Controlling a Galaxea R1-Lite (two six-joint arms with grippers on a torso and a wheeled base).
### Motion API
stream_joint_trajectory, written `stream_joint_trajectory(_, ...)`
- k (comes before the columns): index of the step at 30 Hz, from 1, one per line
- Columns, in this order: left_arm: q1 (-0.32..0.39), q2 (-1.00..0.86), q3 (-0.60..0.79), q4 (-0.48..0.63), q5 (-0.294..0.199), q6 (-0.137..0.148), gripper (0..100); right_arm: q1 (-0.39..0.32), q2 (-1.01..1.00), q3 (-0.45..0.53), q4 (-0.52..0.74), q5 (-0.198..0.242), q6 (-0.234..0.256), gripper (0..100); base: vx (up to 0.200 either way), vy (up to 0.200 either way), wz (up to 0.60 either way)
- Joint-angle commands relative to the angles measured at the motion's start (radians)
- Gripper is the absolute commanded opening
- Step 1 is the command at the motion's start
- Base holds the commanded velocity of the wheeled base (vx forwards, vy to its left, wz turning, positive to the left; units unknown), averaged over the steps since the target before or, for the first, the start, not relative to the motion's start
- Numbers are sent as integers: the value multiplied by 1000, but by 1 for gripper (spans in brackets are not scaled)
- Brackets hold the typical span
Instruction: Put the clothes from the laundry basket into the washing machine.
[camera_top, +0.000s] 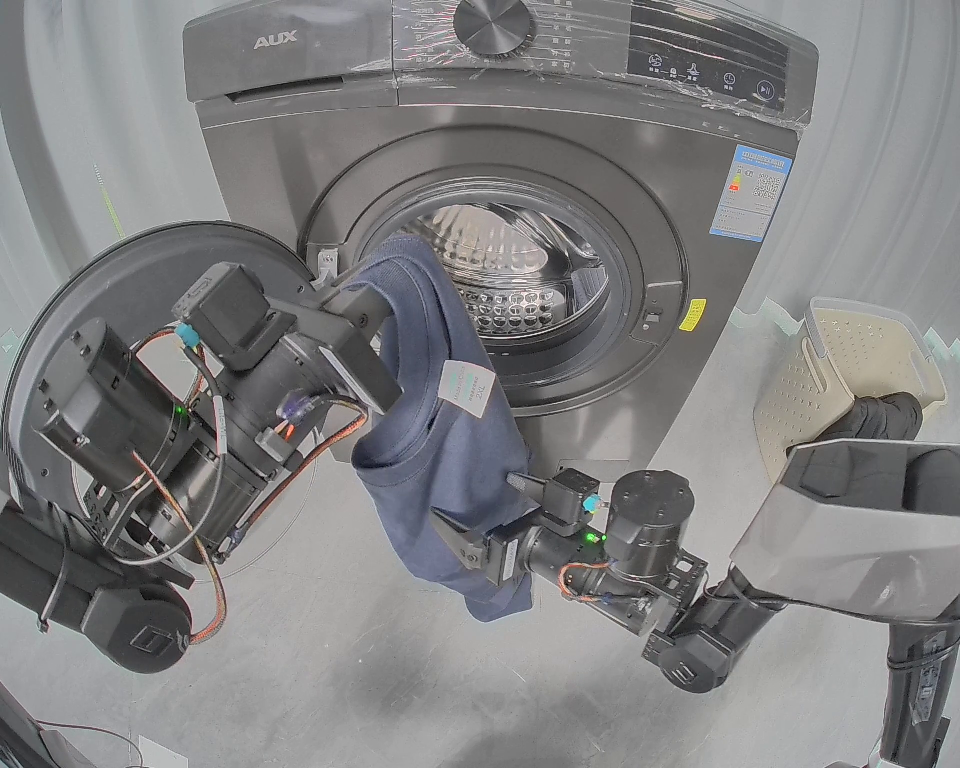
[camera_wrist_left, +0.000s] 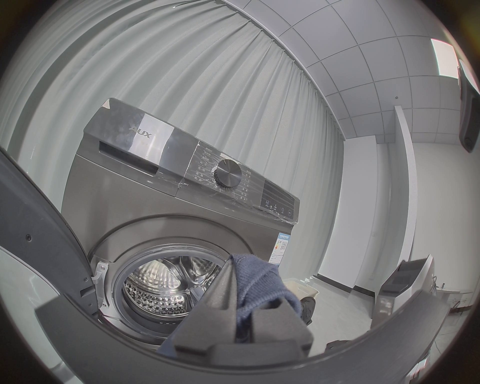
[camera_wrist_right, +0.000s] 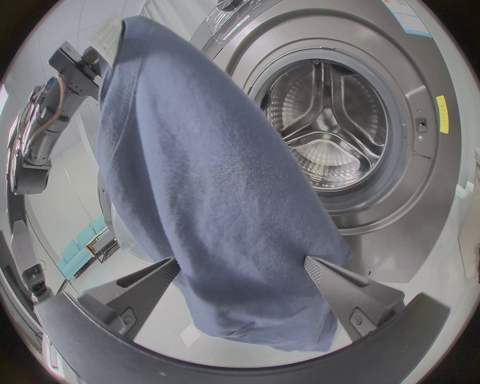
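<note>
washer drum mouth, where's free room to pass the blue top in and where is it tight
Free: the centre and right of the steel drum mouth, between the hanging navy knit top and the right door seal. Crowded: the hinge-side rim, where the left gripper holds it.

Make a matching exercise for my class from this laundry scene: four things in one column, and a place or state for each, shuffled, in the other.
Things:
1. blue garment
2. washing machine door
3. laundry basket
4. right gripper

Places or states:
A. swung wide on the robot's left
B. fingers spread apart
C. hanging from the left gripper
D. on the floor, on the robot's right

Pairs: 1-C, 2-A, 3-D, 4-B
</note>
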Motion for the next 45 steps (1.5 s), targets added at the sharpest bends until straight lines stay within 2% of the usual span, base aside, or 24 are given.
stream_joint_trajectory(1, -7, -13, 0, 0, -1, -2, 0, -17, 118, -134, 5, 14, -13, 100, 0, 0, 0)
stream_joint_trajectory(7, -21, -28, 0, 0, -1, -2, 0, -64, 195, -262, 13, 10, -13, 100, 0, 0, 0)
stream_joint_trajectory(18, -28, -44, 0, 1, -3, -6, 0, -55, 242, -311, 8, 6, -12, 100, 0, 0, 0)
stream_joint_trajectory(21, -34, -45, 0, 0, -3, -8, 0, -52, 255, -351, 7, 1, -9, 100, 0, 0, 0)
stream_joint_trajectory(22, -34, -45, 0, 0, -3, -8, 0, -52, 255, -354, 5, 0, -7, 0, 0, 0, 0)
stream_joint_trajectory(27, -19, -41, 1, 7, 0, -17, 0, -69, 239, -343, -3, -2, -3, 0, 0, 0, 0)
stream_joint_trajectory(29, -8, -31, 9, 14, 2, -23, 0, -84, 209, -311, -12, -2, -1, 0, 0, 0, 0)
stream_joint_trajectory(31, 33, -18, 17, 15, 2, -34, 0, -106, 146, -254, -13, -2, -1, 0, 0, 0, 0)
stream_joint_trajectory(37, 125, 58, 55, 4, -9, -31, 0, -161, -20, -67, -15, -20, -1, 0, 0, 0, 0)
stream_joint_trajectory(40, 148, 96, 98, 0, -26, -28, 0, -184, -98, -22, -12, -22, -4, 0, 0, 0, 0)
stream_joint_trajectory(45, 174, 156, 173, -2, -64, -19, 0, -209, -172, -18, 0, -23, -4, 0, 0, 0, 0)
